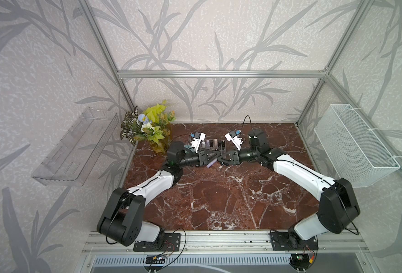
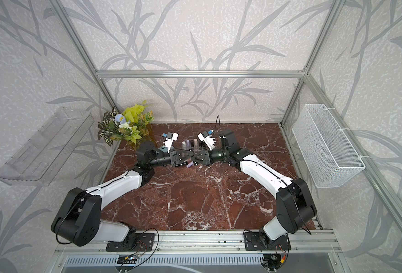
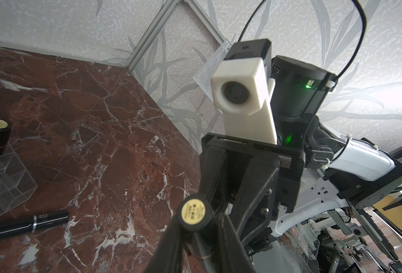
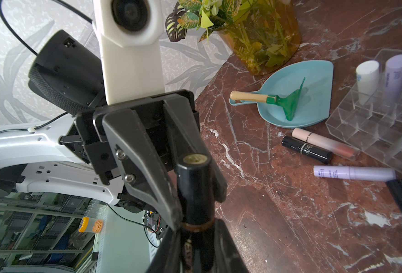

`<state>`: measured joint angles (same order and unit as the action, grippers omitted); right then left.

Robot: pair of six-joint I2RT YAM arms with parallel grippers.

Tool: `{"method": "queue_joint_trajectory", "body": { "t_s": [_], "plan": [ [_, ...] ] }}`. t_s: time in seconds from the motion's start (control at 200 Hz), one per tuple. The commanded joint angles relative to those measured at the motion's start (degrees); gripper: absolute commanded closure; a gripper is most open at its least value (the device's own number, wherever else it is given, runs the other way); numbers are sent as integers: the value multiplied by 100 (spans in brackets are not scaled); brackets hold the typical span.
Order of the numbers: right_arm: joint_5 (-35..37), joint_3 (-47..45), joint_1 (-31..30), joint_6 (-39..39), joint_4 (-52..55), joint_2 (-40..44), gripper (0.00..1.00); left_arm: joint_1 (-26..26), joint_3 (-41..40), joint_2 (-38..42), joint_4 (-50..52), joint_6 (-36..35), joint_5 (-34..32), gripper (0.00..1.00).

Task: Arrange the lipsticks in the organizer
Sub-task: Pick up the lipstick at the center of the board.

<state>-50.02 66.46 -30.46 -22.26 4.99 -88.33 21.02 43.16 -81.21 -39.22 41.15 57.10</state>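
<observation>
Black cylindrical lipstick tube [image 4: 194, 179] clamped by both left gripper [image 3: 198, 238] and right gripper [image 4: 196, 241], over marble tabletop [image 1: 219, 201] towards its far edge.
Recommended: free one grip fully before carrying it upright into clear acrylic grid organizer [image 4: 372, 132].

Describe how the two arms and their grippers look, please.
The left arm and right arm have white shells, black joints and thin black cables. The left gripper and right gripper are black, with triangular fingers; a white camera block sits on each wrist.
</observation>
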Motion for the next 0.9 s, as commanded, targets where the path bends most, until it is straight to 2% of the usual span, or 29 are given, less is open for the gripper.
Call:
{"method": "queue_joint_trajectory", "body": {
  "t_s": [0.0, 0.17, 0.275, 0.405, 0.505, 0.625, 0.805, 0.895],
  "plan": [
    [56, -13, -40, -69, -107, 176, 78, 113, 187, 129, -339, -139, 137, 90],
    [269, -63, -32, -112, -198, 181, 49, 113, 176, 113, -225, -231, -44, 92],
    [364, -103, -37, -156, -293, 202, 41, 113, 193, 155, 52, -431, -237, 94],
    [494, -157, -4, -193, -347, 278, 36, 105, 262, 259, 672, -870, -723, 94],
    [669, -263, 67, -223, -414, 422, 35, 113, 325, 393, 1363, -1505, -1485, 94],
    [857, -595, 275, -440, -787, 690, 33, 122, 163, 618, 1778, -2125, -2855, 93],
    [953, -1106, 630, -896, -1515, 973, 32, 264, -84, 640, 1629, -2858, -4769, 93],
    [975, -1220, 698, -1003, -1707, 979, 32, 356, -141, 433, 1214, -3039, -5362, 93]
  ]
}}
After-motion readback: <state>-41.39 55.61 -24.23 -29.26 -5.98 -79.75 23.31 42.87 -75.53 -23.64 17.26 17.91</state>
